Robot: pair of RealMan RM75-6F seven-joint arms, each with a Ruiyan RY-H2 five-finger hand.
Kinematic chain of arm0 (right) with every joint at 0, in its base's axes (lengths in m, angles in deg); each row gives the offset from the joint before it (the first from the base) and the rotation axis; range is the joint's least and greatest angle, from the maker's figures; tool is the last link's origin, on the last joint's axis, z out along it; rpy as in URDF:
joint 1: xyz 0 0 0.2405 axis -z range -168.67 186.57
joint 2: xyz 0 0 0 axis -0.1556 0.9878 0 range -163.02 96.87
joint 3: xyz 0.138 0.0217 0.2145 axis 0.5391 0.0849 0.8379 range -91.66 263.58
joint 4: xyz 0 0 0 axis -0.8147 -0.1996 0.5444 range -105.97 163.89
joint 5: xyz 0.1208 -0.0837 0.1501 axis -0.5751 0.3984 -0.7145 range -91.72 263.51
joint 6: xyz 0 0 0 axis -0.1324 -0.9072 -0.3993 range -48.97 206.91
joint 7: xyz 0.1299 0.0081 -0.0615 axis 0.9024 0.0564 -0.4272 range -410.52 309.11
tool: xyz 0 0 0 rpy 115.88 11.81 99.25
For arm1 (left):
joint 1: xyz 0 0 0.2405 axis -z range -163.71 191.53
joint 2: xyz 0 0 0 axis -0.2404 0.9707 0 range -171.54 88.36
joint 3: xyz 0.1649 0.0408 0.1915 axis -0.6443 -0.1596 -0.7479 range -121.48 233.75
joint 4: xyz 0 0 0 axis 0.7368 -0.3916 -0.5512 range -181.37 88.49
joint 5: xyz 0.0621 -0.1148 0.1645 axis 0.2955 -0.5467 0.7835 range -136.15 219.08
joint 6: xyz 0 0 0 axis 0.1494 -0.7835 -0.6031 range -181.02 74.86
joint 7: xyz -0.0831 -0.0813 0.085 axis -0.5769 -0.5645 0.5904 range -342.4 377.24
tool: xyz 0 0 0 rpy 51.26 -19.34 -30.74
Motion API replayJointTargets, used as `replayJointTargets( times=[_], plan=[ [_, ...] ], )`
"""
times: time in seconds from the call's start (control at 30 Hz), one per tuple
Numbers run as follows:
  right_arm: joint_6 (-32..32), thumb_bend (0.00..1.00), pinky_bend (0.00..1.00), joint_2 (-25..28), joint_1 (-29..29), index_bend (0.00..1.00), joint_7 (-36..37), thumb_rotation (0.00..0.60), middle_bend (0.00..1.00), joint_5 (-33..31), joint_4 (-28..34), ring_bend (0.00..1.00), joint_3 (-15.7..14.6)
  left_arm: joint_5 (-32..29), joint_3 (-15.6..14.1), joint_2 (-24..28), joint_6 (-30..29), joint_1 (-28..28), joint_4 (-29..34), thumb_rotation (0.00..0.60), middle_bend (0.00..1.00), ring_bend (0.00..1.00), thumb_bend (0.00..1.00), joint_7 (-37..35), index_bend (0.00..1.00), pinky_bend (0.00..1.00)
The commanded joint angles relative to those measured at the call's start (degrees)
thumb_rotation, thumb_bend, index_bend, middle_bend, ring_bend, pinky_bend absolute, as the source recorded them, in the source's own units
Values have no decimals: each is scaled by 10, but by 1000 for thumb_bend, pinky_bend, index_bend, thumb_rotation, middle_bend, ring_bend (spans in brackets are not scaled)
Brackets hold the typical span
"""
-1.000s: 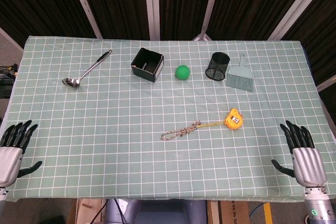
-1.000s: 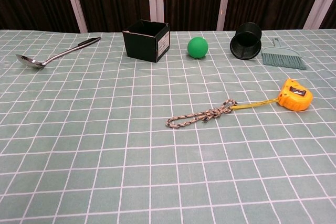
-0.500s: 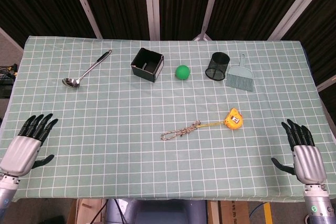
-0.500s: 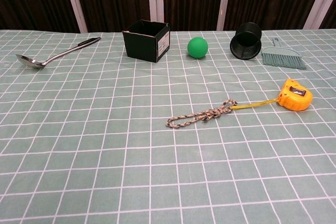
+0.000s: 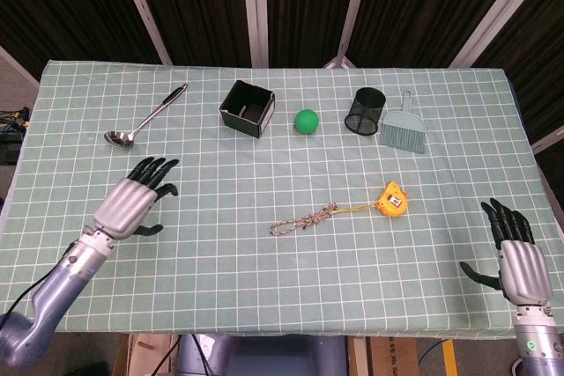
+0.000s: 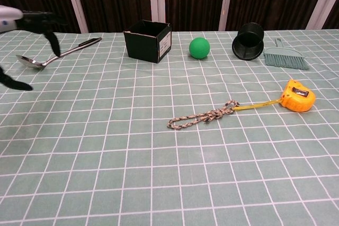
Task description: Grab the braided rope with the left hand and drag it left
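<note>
Lying near the middle of the green checked tablecloth [image 5: 264,173], the short multicoloured braided rope [image 5: 303,218] is stretching its long axis from a lower-left end up to a knotted right end. That knotted end is touching the thin yellow tape running out of the orange tape measure [image 5: 392,199] just to its right. Nothing is standing between the rope and my left hand [image 5: 134,200], which is hovering well to the rope's left with fingers spread and holding nothing. My right hand [image 5: 513,253] is hanging at the table's right edge, fingers apart and empty. Sitting along the far side, well apart from the rope, are a steel ladle [image 5: 145,116], an open black box [image 5: 247,107], a green ball [image 5: 306,121], a black mesh cup [image 5: 365,110] lying on its side and a pale teal hand brush [image 5: 404,126].
</note>
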Motion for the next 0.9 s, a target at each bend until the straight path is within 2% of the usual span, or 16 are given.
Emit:
replayJointTargets(
  times=[0.03, 0.33, 0.57, 0.9],
  plan=[
    [2, 193, 0, 2, 1, 0, 4, 600, 0, -4, 2, 0, 1, -54, 28, -60, 50, 59, -15, 600, 27, 0, 190, 56, 423, 0],
    [11, 193, 0, 9, 1, 0, 21, 600, 0, -22, 14, 0, 6, -141, 30, -167, 86, 137, -60, 600, 42, 0, 209, 134, 453, 0],
    [21, 193, 0, 15, 1, 0, 35, 600, 0, -34, 21, 0, 9, -183, 19, -236, 79, 173, -97, 600, 59, 0, 257, 179, 489, 0],
    [32, 193, 0, 22, 0, 0, 48, 600, 0, -42, 32, 0, 11, -239, 10, -303, 82, 215, -143, 600, 63, 0, 327, 212, 499, 0]
  ],
)
